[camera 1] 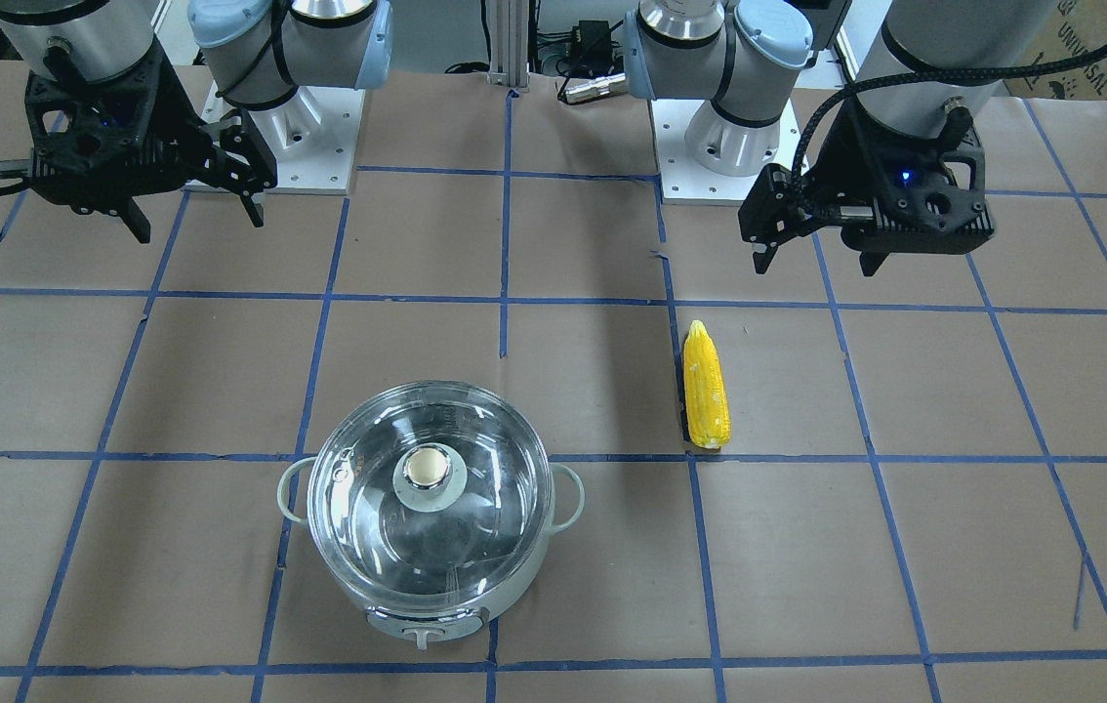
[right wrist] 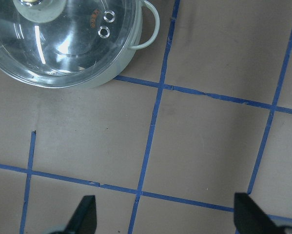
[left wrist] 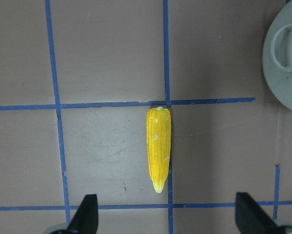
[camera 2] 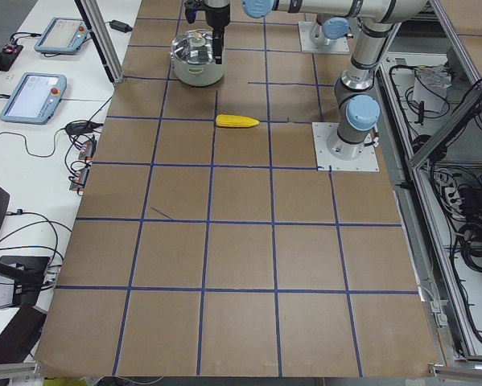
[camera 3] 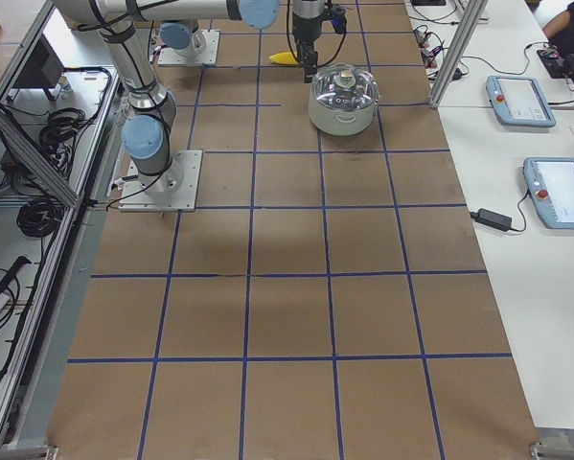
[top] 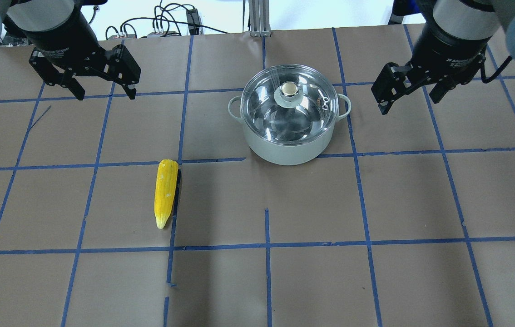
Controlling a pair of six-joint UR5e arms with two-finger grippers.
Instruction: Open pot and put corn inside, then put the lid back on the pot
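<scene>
The pale grey pot stands on the table with the clear glass lid on it, shut; it also shows in the front view under its lid. The yellow corn lies flat on the paper to the pot's left, and also shows in the front view and the left wrist view. My left gripper hangs open and empty above the table, behind the corn. My right gripper hangs open and empty to the right of the pot. The right wrist view shows the lid at its top left.
Brown paper with blue tape lines covers the table. The arm bases stand at the robot's side. Teach pendants lie on a side bench beyond the table's edge.
</scene>
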